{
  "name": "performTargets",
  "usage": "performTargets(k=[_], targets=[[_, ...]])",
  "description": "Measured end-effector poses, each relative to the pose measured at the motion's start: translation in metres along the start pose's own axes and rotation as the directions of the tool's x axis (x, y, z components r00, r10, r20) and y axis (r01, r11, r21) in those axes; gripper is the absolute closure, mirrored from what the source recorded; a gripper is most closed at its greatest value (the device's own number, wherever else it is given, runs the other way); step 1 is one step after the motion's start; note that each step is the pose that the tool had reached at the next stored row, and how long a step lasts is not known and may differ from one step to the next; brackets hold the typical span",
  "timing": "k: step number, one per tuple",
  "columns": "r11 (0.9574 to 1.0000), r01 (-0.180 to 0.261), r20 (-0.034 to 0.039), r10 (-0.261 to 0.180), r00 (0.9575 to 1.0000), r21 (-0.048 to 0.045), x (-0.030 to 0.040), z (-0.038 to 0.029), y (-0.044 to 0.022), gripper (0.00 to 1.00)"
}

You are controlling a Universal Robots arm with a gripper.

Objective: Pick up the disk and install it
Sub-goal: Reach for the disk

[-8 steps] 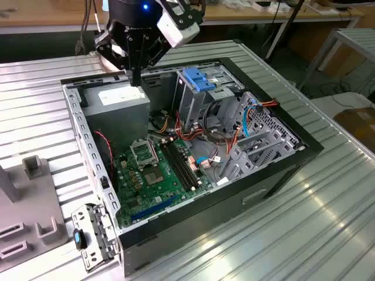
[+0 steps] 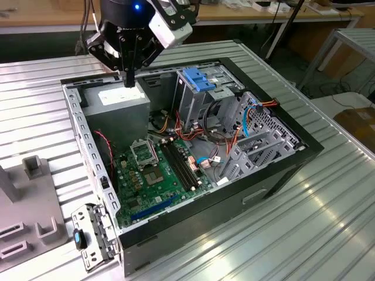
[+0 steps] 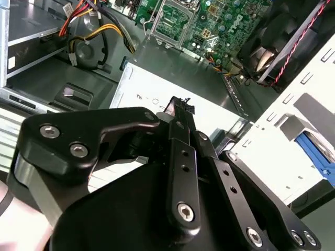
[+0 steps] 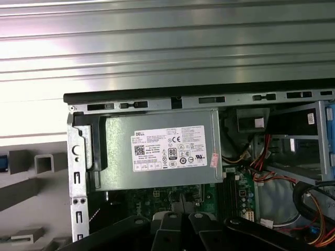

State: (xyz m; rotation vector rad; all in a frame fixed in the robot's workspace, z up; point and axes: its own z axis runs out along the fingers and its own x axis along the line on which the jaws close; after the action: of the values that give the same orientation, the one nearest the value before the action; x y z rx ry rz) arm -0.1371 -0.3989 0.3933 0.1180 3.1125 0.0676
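My gripper (image 2: 128, 79) hangs over the back corner of the open computer case (image 2: 275, 175), at the exterior view's left, just above the grey power supply box (image 2: 120, 99). Its black fingers (image 3: 180, 112) are pressed together with nothing between them, so it is shut and empty. In the first wrist view the gripper (image 4: 182, 209) points at the box's white label (image 4: 170, 149). I cannot make out the disk. A blue plastic frame (image 2: 199, 79) sits on top of the metal drive cage (image 2: 196, 102), and whether a drive lies in it is hidden.
Inside the case lie a green motherboard (image 2: 158, 172), red and orange cables (image 2: 202, 137) and a folded-out grey bracket (image 2: 261, 134). A grey fixture (image 2: 26, 205) lies on the ribbed metal table (image 2: 328, 199) and a perforated metal bracket is swung out from the case's rear edge at the exterior view's left.
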Motion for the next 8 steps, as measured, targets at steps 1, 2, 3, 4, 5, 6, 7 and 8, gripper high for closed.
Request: performTargets(k=[1,2,3,4,5,6,7,8], targets=[[1.0000,0.000,0.0000,0.000,1.0000,0.0000,0.0022,-0.0001,-0.0002,0.89],[1.0000,0.000,0.0000,0.000,1.0000,0.0000,0.0033,-0.0001,-0.0002,0.89],[1.0000,0.000,0.0000,0.000,1.0000,0.0000,0.0043,-0.0001,-0.0003,0.89],[1.0000,0.000,0.0000,0.000,1.0000,0.0000,0.0059,-0.0002,-0.0004,0.89],[1.0000,0.000,0.0000,0.000,1.0000,0.0000,0.0076,-0.0002,-0.0006,0.89],[1.0000,0.000,0.0000,0.000,1.0000,0.0000,0.0088,-0.0002,-0.0007,0.89],[1.0000,0.000,0.0000,0.000,1.0000,0.0000,0.0102,-0.0002,-0.0008,0.89],[1.0000,0.000,0.0000,0.000,1.0000,0.0000,0.0119,-0.0003,-0.0009,0.89]])
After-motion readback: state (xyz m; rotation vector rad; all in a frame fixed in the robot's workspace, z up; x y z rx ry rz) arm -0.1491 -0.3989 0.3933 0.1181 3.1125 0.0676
